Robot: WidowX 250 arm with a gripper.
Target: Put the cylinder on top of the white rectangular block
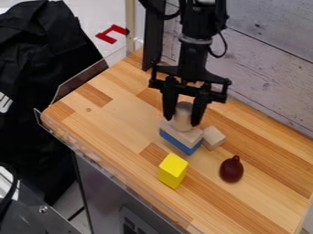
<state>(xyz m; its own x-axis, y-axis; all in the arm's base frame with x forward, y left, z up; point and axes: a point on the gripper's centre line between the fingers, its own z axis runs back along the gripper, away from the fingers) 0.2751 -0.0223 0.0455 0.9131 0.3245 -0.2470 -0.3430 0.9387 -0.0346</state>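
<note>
The black gripper (182, 119) hangs over the upper middle of the wooden table, its two fingers on either side of a pale cylinder (183, 114) and shut on it. The cylinder stands upright over the whitish rectangular block (184, 134), which lies on a blue block (181, 143). Whether the cylinder's base touches the whitish block cannot be told for certain.
A small plain wooden block (213, 138) sits right beside the stack. Nearer the camera stands a yellow block (173, 170), with a dark red pear-shaped object (231, 169) to its right. A clear rim (96, 161) runs along the table's left edge.
</note>
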